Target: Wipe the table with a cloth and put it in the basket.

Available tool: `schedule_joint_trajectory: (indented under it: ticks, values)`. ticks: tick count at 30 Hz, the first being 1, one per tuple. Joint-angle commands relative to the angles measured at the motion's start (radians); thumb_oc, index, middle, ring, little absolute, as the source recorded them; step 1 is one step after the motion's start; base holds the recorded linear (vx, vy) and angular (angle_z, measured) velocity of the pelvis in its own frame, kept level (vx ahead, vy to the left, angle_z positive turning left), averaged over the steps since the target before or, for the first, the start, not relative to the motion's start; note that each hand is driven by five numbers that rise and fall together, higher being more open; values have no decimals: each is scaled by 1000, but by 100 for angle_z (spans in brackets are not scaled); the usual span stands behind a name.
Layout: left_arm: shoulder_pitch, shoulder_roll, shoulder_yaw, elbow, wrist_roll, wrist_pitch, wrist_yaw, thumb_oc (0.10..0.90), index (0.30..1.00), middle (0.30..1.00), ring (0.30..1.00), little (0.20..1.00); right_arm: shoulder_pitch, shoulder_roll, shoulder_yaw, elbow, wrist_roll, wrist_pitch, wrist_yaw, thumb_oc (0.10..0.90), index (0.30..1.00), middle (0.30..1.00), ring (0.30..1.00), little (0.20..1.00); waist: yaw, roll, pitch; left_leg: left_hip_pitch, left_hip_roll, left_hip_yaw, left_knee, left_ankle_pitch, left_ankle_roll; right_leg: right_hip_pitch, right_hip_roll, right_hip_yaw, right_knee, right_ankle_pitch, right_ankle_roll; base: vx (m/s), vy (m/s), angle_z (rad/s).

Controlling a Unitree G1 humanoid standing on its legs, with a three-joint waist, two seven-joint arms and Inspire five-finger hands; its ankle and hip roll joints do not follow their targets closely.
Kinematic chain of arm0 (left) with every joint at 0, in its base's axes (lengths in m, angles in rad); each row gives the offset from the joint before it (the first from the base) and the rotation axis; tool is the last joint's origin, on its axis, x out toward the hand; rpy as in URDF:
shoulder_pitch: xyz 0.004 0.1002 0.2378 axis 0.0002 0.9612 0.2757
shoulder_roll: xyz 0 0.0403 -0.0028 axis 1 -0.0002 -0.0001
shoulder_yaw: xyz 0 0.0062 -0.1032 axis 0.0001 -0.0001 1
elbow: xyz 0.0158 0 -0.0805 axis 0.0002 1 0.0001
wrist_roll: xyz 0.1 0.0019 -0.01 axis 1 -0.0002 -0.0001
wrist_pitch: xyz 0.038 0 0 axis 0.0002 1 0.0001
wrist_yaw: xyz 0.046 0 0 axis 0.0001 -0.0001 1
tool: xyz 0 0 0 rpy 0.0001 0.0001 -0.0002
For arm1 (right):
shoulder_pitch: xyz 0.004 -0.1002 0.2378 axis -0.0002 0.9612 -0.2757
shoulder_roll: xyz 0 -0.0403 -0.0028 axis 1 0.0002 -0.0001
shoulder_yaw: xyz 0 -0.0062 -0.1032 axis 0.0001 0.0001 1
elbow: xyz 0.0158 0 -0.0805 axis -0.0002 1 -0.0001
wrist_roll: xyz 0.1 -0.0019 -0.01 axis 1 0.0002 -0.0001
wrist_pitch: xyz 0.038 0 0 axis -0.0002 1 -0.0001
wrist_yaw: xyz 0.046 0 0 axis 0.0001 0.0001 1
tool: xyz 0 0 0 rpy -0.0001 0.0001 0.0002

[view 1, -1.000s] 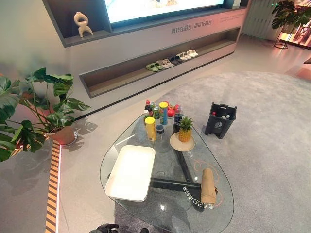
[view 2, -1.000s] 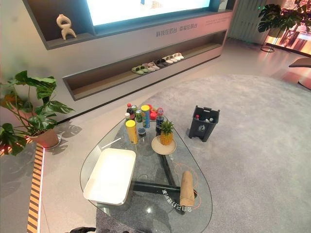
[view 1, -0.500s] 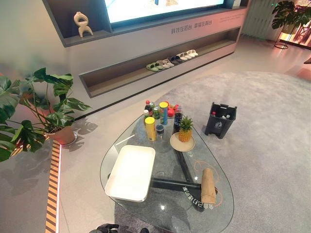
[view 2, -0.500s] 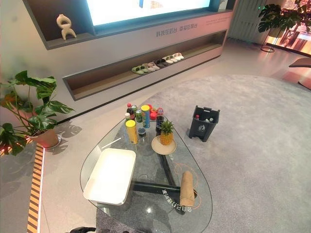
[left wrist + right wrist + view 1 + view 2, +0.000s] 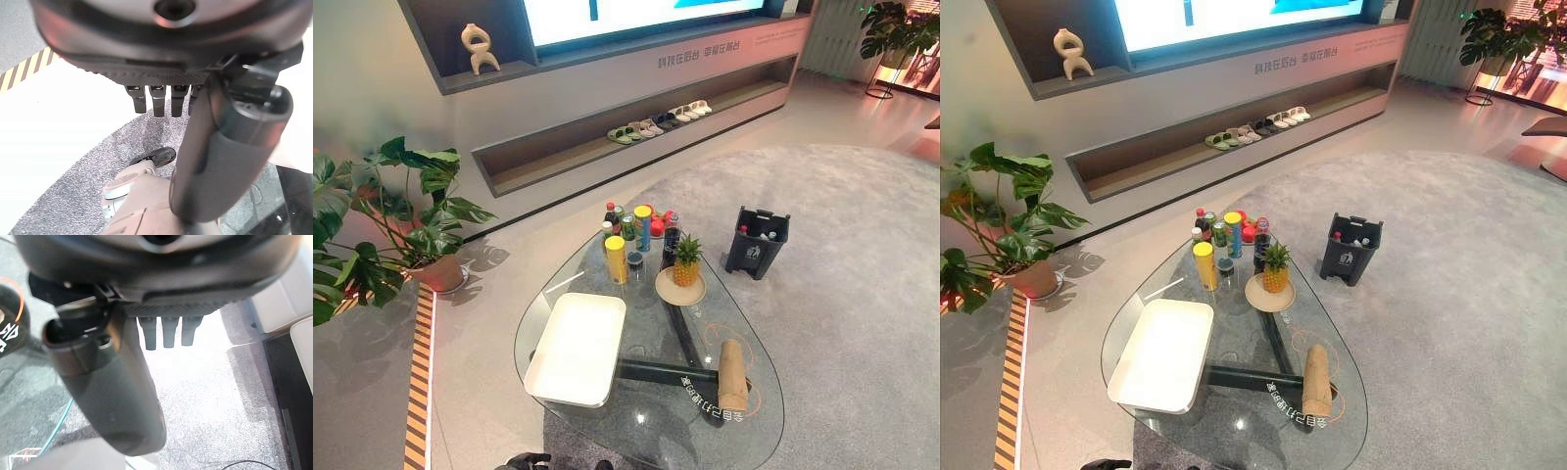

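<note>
Left eye view: glass table (image 5: 749, 431), roughly triangular. Rolled tan cloth (image 5: 733, 375) lies on the near right part of the top, untouched. White tray (image 5: 576, 348) on the near left part, nothing in it. Far end holds a cluster of bottles and cans (image 5: 636, 233), and a pineapple (image 5: 685, 260) on a round plate (image 5: 666, 290). Dark basket (image 5: 757, 242) stands on the carpet beyond the table's far right edge, well apart from the cloth.

Right eye view: same layout; nothing touches the cloth.

Left wrist view: left hand (image 5: 195, 73) hangs over grey carpet, fingers straight and relaxed, thumb alongside, nothing held.

Right wrist view: right hand (image 5: 161, 298) likewise slack, fingers straight, no grip on anything, pale floor and carpet past them.

Judgement: no step begun; wiping not started. Next move calls for bringing a hand to the cloth, likely the right one as the cloth lies on that side, and closing on the roll before any wiping.
</note>
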Motion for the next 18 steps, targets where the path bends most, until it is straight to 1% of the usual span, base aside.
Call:
schedule_joint_trajectory:
  ticks: [1, 3, 4, 6, 9, 10, 12, 14, 16, 18]
  values:
    - [-87, 43, -6, 43, -32, -9, 42, 800, 900, 900, 900, 900, -91, -72, 18, 36, -3, 43, -31, 800, 900, 900, 900, 900, 10, -18, 82, 8, -12, -4, 6, -86, -11, -102, -28, 48, 10, 68, 53, -134, 6, -2]
    - [-111, 52, -11, 43, -47, -11, 44, 800, 900, 900, 900, 900, -109, -79, 26, 30, 6, 42, -39, 800, 900, 900, 900, 900, 6, -15, 109, -20, -13, -6, 6, -77, -9, -134, -25, 51, 13, 74, 50, -205, 7, -2]
    - [-128, 56, -18, 40, -65, -15, 47, 800, 900, 900, 900, 900, -121, -82, 33, 22, 15, 39, -50, 800, 900, 900, 900, 900, 1, -11, 132, -41, -14, -8, 6, -70, -6, -160, -23, 56, 16, 80, 46, -326, 34, -1]
    - [-182, 64, -29, 36, -107, -35, 60, 800, 900, 900, 900, 900, -164, -86, 46, 5, 43, 38, -82, 800, 900, 900, 900, 900, -15, 1, 197, -106, -22, -12, 6, -51, 3, -239, -12, 83, 22, 99, 35, -379, 51, 1]
    - [-239, 76, -42, 32, -120, -65, 74, 800, 900, 900, 900, 900, -209, -85, 58, -7, 55, 46, -111, 800, 900, 900, 900, 900, -25, 9, 256, -170, -31, -22, 6, -32, 9, -313, 0, 105, 31, 115, 24, -235, 24, 5]
    - [-243, 77, -44, 31, -119, -68, 74, 800, 900, 900, 900, 900, -212, -85, 59, -8, 55, 49, -113, 800, 900, 900, 900, 900, -26, 9, 259, -175, -31, -23, 6, -31, 10, -318, 0, 107, 33, 115, 24, -195, 27, 4]
    - [-289, 94, -53, 20, -166, -99, 74, 800, 900, 900, 900, 900, -253, -99, 61, -11, 85, 46, -142, 800, 900, 900, 900, 900, -31, 13, 296, -221, -42, -37, 6, -19, 14, -368, 7, 121, 46, 116, 18, -176, 44, 2]
    - [-313, 100, -51, 13, -210, -115, 88, 800, 900, 900, 900, 900, -278, -109, 55, -14, 110, 41, -162, 800, 900, 900, 900, 900, -32, 15, 312, -246, -47, -43, 6, -10, 16, -403, 9, 125, 70, 111, 16, -141, 43, 3]
    - [-352, 112, -35, 10, -303, -138, 107, 800, 900, 900, 900, 900, -320, -128, 48, -21, 120, 30, -190, 800, 900, 900, 900, 900, -25, 15, 340, -294, -55, -46, 22, 6, 14, -457, 8, 117, 118, 102, 12, -161, 36, 0]
    - [-371, 119, -22, 10, -352, -146, 115, 800, 900, 900, 900, 900, -341, -138, 44, -28, 127, 27, -209, 800, 900, 900, 900, 900, -22, 13, 355, -329, -63, -48, 55, 8, 12, -487, 6, 112, 144, 98, 9, -139, 6, -3]
